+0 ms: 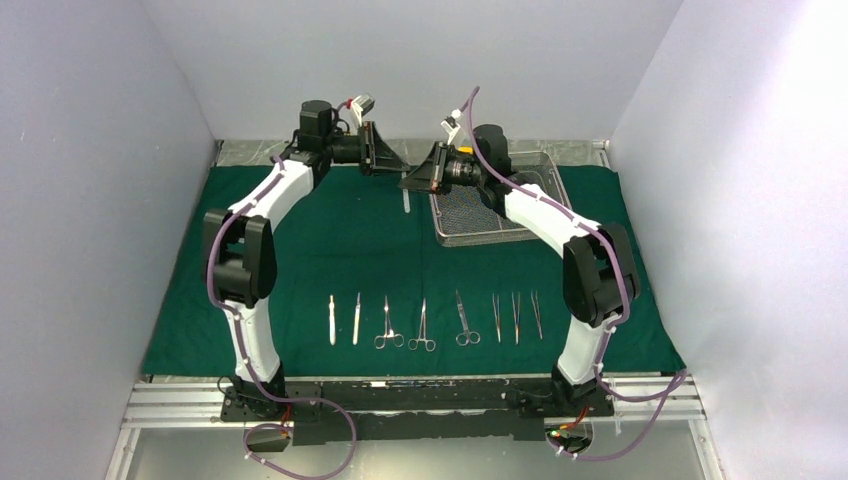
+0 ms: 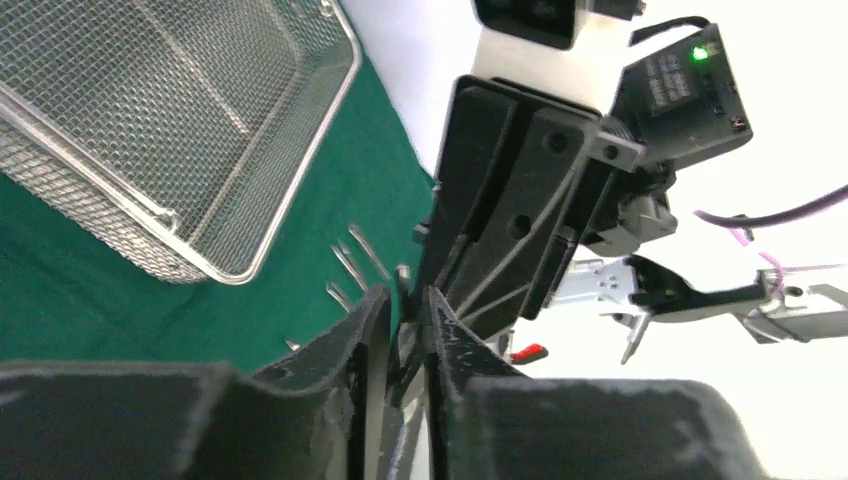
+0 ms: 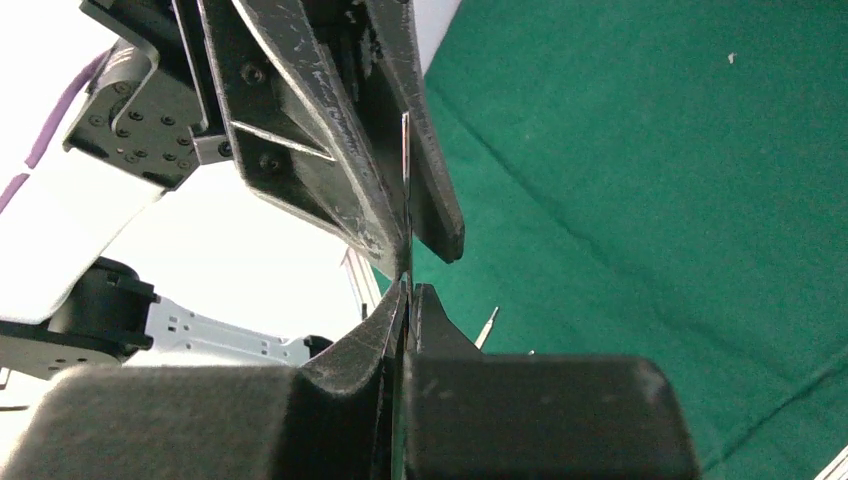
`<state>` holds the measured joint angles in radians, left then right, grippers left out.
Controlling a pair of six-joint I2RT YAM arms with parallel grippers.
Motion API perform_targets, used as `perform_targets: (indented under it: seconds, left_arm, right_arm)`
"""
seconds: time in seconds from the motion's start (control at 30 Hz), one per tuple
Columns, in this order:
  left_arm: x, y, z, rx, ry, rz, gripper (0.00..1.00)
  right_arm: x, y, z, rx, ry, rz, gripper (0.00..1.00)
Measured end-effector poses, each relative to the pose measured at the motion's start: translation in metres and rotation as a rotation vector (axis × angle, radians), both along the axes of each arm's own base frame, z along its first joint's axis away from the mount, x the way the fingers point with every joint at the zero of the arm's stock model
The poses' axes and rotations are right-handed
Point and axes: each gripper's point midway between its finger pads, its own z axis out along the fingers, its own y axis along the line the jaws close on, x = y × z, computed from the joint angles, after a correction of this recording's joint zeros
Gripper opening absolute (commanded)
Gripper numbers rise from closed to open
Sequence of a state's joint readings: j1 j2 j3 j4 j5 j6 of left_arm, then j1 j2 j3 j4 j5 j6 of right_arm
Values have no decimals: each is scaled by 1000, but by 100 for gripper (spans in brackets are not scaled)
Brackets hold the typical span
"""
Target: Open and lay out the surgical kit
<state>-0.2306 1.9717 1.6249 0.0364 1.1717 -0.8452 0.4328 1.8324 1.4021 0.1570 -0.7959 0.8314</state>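
Handover at upper centre: right gripper (image 3: 408, 292) clamped on instrument (image 1: 405, 198), can't tell left gripper's (image 2: 405, 302) hold; mistimed release could drop it.

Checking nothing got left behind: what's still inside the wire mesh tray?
Only bare mesh shows inside the tray. The right arm crosses above it and hides a strip of its floor.

The right claw (image 3: 408, 292) pinches a thin steel instrument (image 3: 405, 150), seemingly also inside the left claw (image 3: 418, 250), above green cloth (image 3: 650, 200).
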Motion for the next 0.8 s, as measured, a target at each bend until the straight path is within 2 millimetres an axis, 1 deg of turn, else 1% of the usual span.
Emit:
perform_targets:
  seconds: [0.03, 0.07, 0.13, 0.2, 0.27, 0.3, 0.37, 0.43, 0.47, 0.53, 0.57, 0.63, 0.73, 0.8]
  left_arm:
    - [1, 1, -1, 9, 1, 12, 52]
    - [3, 3, -4, 25, 8, 30, 58]
    - [13, 10, -12, 83, 42, 102, 69]
    - [27, 26, -25, 185, 98, 222, 75]
    - [35, 48, -39, 296, 144, 344, 81]
    - [36, 64, -49, 368, 185, 418, 82]
    - [32, 93, -60, 481, 240, 540, 83]
    - [15, 128, -72, 608, 293, 671, 84]
    - [3, 144, -75, 664, 314, 723, 84]
    - [-20, 168, -74, 755, 327, 811, 85]
    - [-30, 177, -70, 787, 324, 844, 86]
    - [-53, 195, -58, 846, 302, 916, 86]
    - [-83, 219, -27, 894, 234, 1022, 87]
    - [-101, 233, -6, 907, 182, 1085, 87]
  right_arm:
    - [0, 0, 0, -1, -3, -3, 0]
    - [1, 1, -1, -6, -1, -7, 0]
    - [3, 1, -6, -26, 8, -29, 0]
    - [5, 1, -11, -52, 21, -57, 0]
    - [8, 2, -17, -84, 35, -97, 0]
    - [10, 4, -19, -101, 39, -117, 0]
    - [9, 12, -22, -136, 46, -151, 0]
    - [5, 27, -28, -173, 51, -172, 0]
    - [1, 37, -32, -192, 55, -172, 0]
    - [-12, 58, -44, -234, 67, -171, 0]
    - [-18, 66, -50, -254, 77, -169, 0]
    - [-37, 85, -69, -305, 102, -169, 0]
    - [-65, 110, -90, -363, 126, -176, 0]
    - [-89, 129, -102, -394, 132, -172, 0]
